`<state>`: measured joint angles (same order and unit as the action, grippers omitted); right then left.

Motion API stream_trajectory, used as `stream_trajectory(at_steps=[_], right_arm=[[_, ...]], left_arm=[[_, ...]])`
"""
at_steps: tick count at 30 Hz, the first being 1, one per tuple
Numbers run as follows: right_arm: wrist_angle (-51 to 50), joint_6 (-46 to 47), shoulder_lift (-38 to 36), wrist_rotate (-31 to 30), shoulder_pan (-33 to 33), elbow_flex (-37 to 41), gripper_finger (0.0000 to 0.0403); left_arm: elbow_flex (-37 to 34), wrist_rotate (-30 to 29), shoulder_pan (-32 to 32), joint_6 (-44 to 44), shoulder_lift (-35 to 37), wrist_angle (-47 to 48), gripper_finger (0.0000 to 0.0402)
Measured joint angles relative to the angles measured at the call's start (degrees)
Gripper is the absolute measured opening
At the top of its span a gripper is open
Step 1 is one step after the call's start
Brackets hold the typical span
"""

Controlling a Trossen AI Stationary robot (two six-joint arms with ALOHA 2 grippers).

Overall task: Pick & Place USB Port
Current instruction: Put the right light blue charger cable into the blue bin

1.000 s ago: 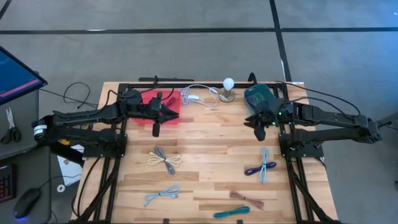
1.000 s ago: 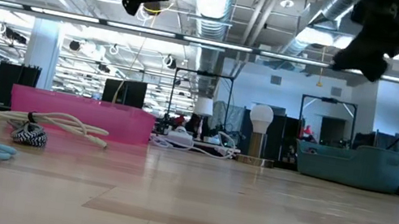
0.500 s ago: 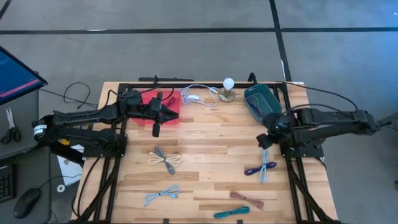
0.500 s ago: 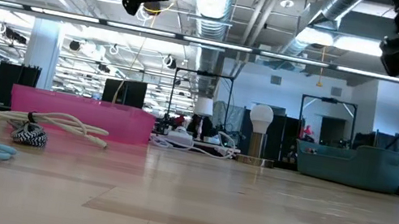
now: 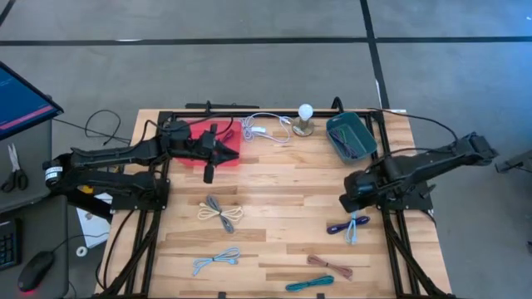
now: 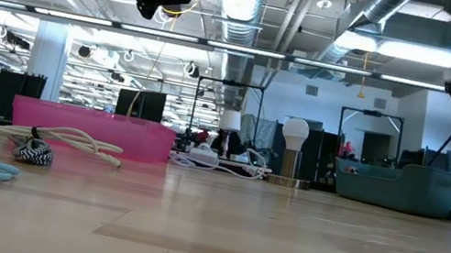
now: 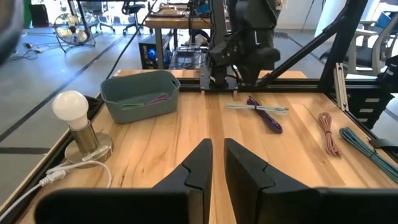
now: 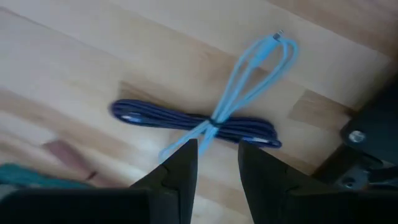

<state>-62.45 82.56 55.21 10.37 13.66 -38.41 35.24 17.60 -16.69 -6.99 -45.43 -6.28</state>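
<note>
The right jaws (image 8: 214, 163) stand a little apart with nothing between them, poised right of centre in the high view, directly over a light blue cable (image 8: 249, 81) crossed on a dark blue cable (image 8: 186, 121) on the table (image 5: 274, 199). The left jaws (image 7: 214, 165) are nearly together and empty, hanging at the upper left over a pink bin (image 5: 218, 141). A teal bin (image 5: 349, 135) with cables inside sits at the table's upper right, beside a lamp bulb (image 5: 305, 111) on its base. More bundled cables lie along the lower part: cream (image 5: 219, 213), grey-blue (image 5: 216, 259), pink (image 5: 330, 266) and teal (image 5: 309, 284).
</note>
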Motion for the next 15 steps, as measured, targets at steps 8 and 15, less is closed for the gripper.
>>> stream_trajectory(at_steps=[8, 15], right_arm=[[1.81, -1.85, 9.96, -0.75, 1.04, 0.0, 0.0108], [4.47, -3.54, 16.71, -4.72, 1.02, 0.0, 0.0108]], left_arm=[[-0.02, 0.0, 0.0, 0.0, 0.0, 1.19, 0.004], [-0.02, -0.01, 0.0, -0.01, 0.0, 1.19, 0.004]])
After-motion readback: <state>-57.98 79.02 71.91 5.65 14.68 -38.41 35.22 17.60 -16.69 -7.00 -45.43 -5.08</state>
